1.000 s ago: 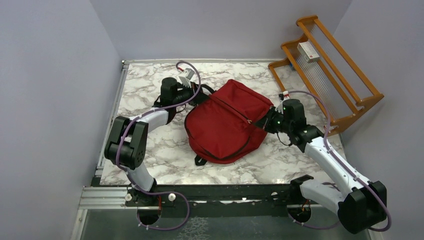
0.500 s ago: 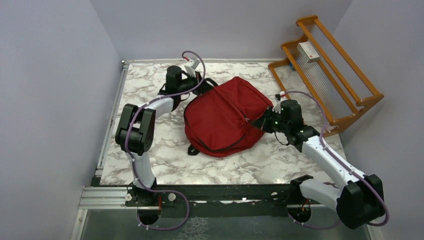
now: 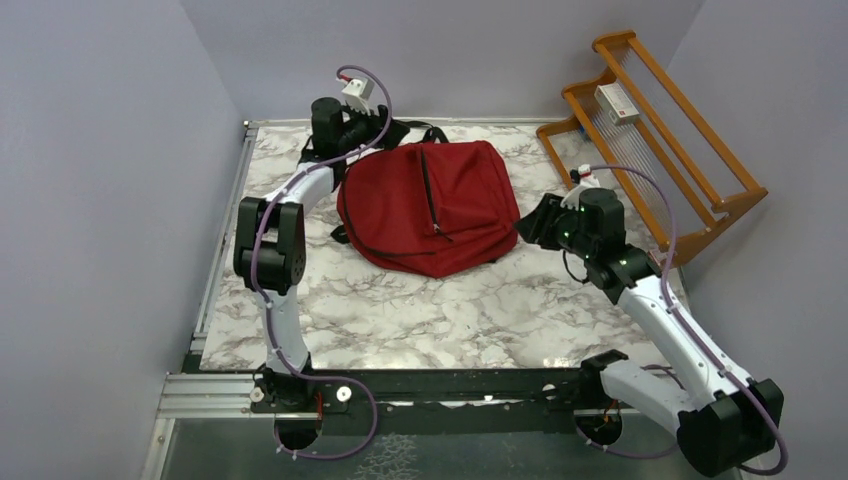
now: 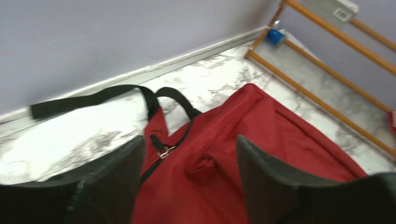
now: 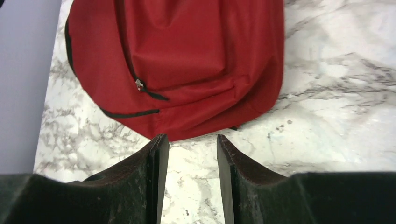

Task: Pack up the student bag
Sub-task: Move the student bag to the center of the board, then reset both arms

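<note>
We see soft, even light from above, with only faint shadows beneath the student bag (image 3: 460,190). The left wrist view looks smeared, perhaps by motion; its dark fingers (image 4: 112,182) are blurred, and the bench (image 4: 56,144) washes out pale.

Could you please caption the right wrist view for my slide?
Open right pincer facing the red backpack lying on the marble tabletop.

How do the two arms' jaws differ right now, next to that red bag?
On the left arm the jaws stand wider apart than on the right arm. The left arm's jaws hang over the student bag near its straps; the right arm's sit just off its edge, over bare table. Both are open, holding nothing.
</note>
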Tool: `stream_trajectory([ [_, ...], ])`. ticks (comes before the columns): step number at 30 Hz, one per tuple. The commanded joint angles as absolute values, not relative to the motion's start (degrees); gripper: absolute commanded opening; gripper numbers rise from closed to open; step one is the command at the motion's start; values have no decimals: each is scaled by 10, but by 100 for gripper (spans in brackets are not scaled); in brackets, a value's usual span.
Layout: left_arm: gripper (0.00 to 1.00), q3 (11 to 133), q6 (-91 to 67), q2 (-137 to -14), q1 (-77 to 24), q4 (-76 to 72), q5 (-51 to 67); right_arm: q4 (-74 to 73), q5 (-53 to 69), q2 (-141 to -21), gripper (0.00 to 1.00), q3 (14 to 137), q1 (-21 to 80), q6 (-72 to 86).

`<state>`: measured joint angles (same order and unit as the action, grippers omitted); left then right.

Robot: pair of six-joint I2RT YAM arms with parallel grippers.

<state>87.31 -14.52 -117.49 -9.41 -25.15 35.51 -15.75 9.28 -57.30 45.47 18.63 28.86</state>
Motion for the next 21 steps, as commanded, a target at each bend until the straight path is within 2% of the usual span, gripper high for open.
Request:
stream_trajectory([
  [1,80,849,-120,-1074,-95,-178,245,-180,-11,-528,48,454,184,276],
  [5,95,832,-135,-1005,-95,-51,174,-160,-55,-498,53,455,184,257],
  [6,98,819,-143,-985,-95,-31,158,-154,-61,-490,57,456,184,251],
  [7,99,806,-155,-963,-95,-6,131,-149,-67,-485,66,457,184,248],
  [8,99,793,-165,-942,-94,32,98,-147,-69,-481,70,459,184,245],
  [14,99,626,-186,-770,-78,56,8,-166,-66,-475,83,468,184,231],
  [17,99,552,-190,-699,-78,53,4,-153,-75,-458,99,449,184,233],
  [21,99,477,-199,-640,-78,43,-23,-114,-83,-430,100,412,184,232],
])
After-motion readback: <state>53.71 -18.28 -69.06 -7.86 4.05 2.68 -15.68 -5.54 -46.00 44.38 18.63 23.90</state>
